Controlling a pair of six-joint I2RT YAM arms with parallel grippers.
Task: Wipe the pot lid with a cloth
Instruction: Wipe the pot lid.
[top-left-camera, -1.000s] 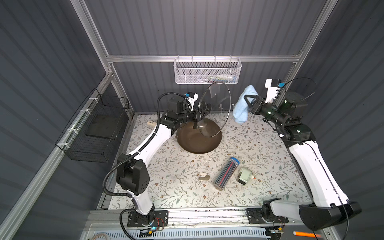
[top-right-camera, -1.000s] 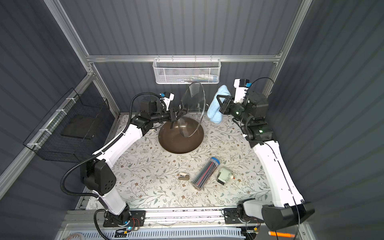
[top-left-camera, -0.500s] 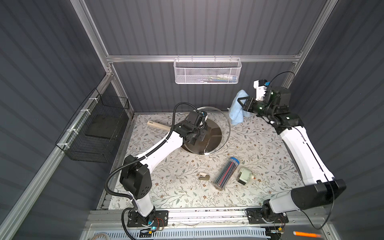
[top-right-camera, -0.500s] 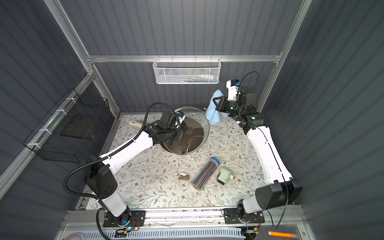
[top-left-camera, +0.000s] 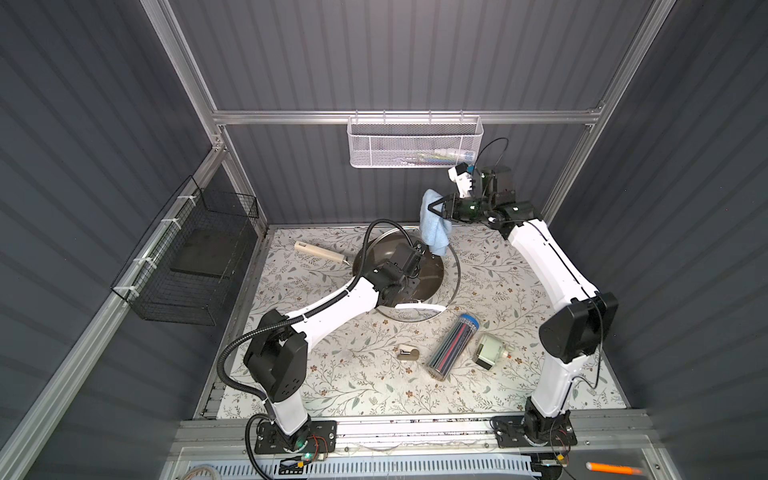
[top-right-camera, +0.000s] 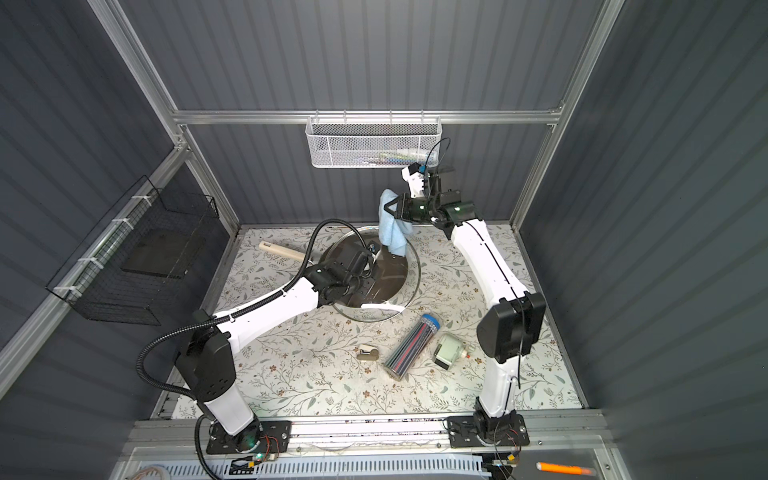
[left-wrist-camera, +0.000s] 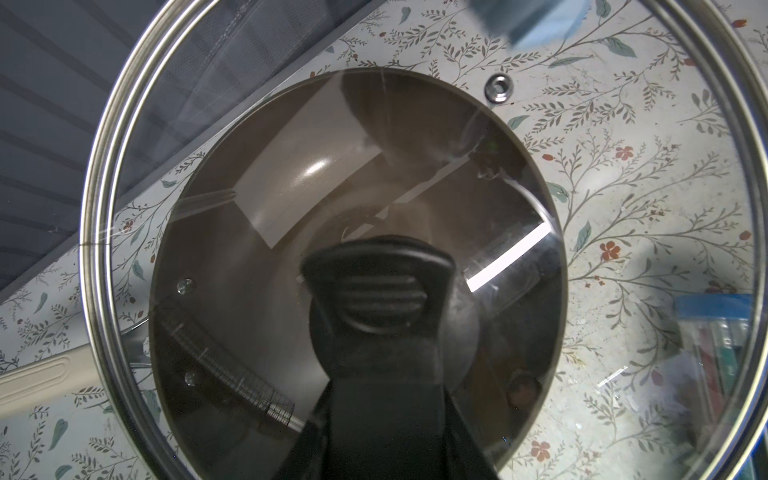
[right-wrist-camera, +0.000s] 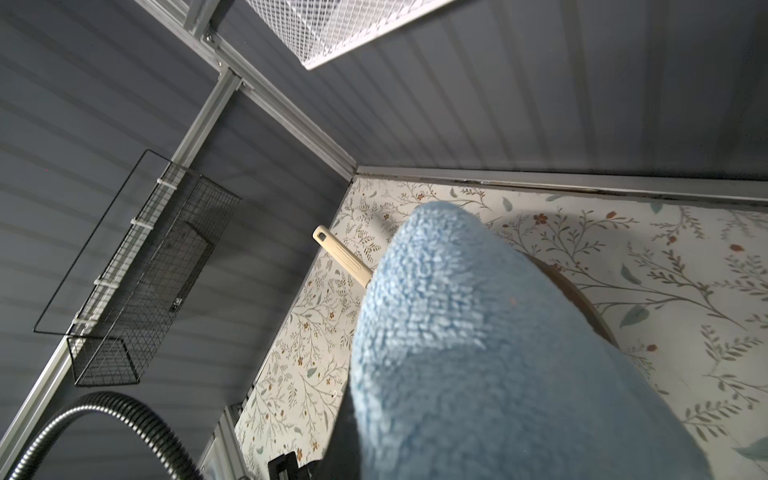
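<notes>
1. Top views: the pot lid (top-left-camera: 451, 286) has come down from standing upright to lying almost flat over the brown pan (top-left-camera: 432, 278). The left gripper (top-left-camera: 409, 272) is closed on the lid's black handle. The right gripper (top-left-camera: 441, 208), closed on the blue cloth (top-left-camera: 434, 226), has moved left and hangs above the far edge of the pan.
2. Left wrist view: the closed jaws hold the lid handle (left-wrist-camera: 380, 286); the pan shows through the glass, so the lid is above it, not on the table.
3. Right wrist view: the cloth (right-wrist-camera: 498, 357) fills the lower middle of the picture and hides the jaws; the pan's cream handle (right-wrist-camera: 343, 255) lies behind it.
4. My judgement: cloth and lid are now apart, but wiping looks about to start.
</notes>
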